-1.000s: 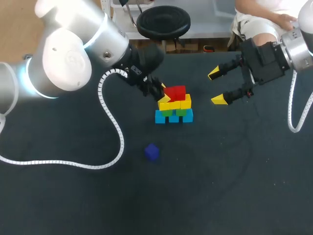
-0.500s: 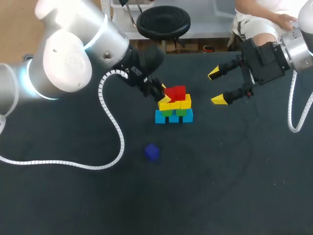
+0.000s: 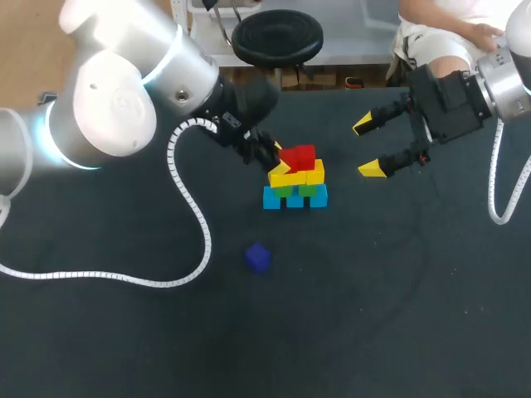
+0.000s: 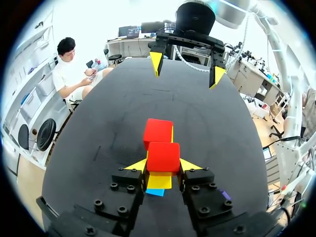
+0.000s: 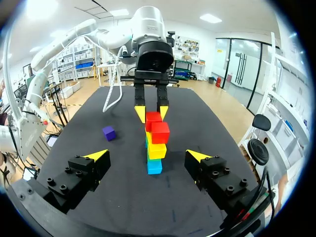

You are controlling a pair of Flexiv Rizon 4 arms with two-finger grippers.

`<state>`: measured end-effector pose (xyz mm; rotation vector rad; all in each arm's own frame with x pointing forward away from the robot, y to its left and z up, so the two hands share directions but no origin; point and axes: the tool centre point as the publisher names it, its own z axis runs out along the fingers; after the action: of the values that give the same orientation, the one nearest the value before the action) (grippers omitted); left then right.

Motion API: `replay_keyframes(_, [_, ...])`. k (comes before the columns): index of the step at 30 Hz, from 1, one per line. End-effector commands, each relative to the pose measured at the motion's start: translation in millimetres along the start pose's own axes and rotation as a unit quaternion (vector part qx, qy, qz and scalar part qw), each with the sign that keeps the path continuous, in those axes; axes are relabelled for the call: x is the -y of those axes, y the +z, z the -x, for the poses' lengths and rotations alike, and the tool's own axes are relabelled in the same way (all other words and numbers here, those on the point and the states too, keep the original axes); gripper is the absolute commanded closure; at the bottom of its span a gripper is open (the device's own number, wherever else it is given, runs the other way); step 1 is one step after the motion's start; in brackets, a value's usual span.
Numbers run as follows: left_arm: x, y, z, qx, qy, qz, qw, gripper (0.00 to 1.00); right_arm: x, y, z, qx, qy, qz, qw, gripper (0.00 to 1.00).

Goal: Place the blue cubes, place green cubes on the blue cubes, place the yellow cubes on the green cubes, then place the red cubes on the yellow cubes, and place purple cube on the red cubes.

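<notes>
Your left gripper point(image 4: 163, 166) is clamped on one red cube point(image 4: 163, 155) atop the blue-green-yellow stack point(image 3: 314, 176), your right gripper point(image 3: 367, 147) hangs wide open at the stack's 2 o'clock, well apart, and the purple cube point(image 3: 258, 257) sits at 7 o'clock on the table point(image 3: 415, 315).

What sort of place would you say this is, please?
Probably a robotics lab bench set up for stacking trials: a dark table where the left claw is closed on a red cube atop a stack of coloured cubes, the right claw hangs open, and a purple cube lies loose.
</notes>
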<state>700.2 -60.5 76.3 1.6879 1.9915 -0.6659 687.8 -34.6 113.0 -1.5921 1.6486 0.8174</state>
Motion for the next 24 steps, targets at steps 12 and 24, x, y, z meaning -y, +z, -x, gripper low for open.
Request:
replay_keyframes(12, [0.6, -1, 0.0, 0.014, -0.007, 0.004, 1.000, 0.00, -1, 0, 0, 0.001, 0.000, -0.001, 1.000, 0.00])
replay_keyframes(24, [17.3, -15, -0.7, 0.034, -0.006, 0.028, 0.999, 0.00, -1, 0, 0, 0.001, 0.000, -0.001, 1.000, 0.00])
